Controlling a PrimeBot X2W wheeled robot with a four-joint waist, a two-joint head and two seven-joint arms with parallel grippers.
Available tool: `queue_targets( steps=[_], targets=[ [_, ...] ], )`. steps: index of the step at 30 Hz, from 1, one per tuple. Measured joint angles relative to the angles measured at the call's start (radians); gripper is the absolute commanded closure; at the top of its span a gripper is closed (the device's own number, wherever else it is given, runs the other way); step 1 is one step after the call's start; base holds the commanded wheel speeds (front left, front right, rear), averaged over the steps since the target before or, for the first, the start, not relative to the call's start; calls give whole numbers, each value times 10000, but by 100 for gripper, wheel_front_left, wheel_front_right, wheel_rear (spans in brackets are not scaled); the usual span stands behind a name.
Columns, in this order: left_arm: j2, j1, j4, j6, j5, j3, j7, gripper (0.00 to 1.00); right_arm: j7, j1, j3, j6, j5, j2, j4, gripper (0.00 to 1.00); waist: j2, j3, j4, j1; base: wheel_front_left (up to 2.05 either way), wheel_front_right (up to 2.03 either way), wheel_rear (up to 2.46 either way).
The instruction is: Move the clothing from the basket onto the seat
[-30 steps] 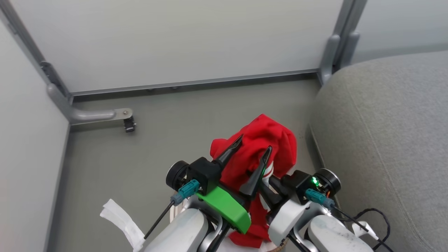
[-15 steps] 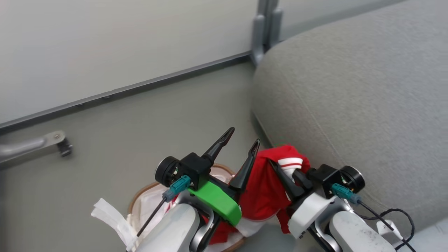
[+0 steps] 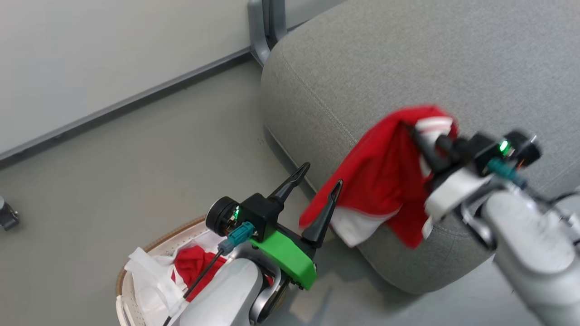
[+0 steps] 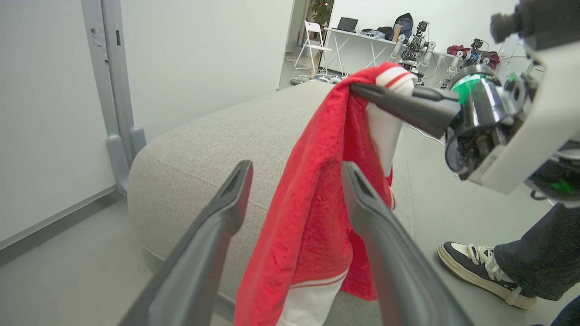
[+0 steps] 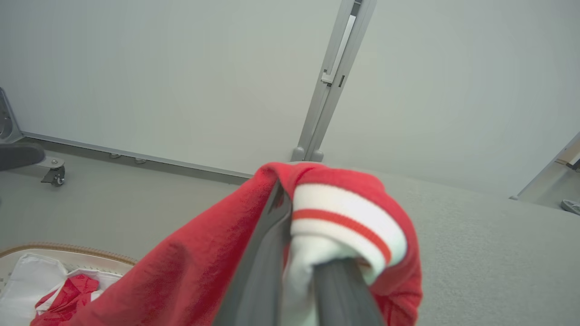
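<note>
Hanging from the right gripper, jaws clamped on the striped cuff: one red garment, held over the seat at its rounded front corner, lower hem drooping past the cushion's edge; contact with the cushion cannot be told. Left gripper: jaws apart, empty, just beside the hanging hem. Basket: on the floor near the seat's corner, holding a second red garment and a white liner. One shoe of a person, on the floor beside the seat.
</note>
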Motion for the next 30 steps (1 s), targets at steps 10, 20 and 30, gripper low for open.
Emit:
queue_targets(
  steps=[10, 20, 30],
  targets=[
    [-2, -604, 376, 13, 221, -343, 0, 0, -4, -3819, 40, 0, -625, -1835, 1398, 100, 0, 1112, 424, 0, 0, 0, 0],
    [4, -1428, 362, 176, 476, -688, 0, 0, -6, -6689, -667, 0, -874, -3089, 3917, 100, 0, 2538, 1363, 0, 0, 0, 0],
    [8, -1713, 318, 328, 510, -570, 0, 0, -8, -6592, -1547, 0, -1003, -2736, 5651, 6, 0, 3636, 2282, 1, 0, 0, 0]
  ],
)
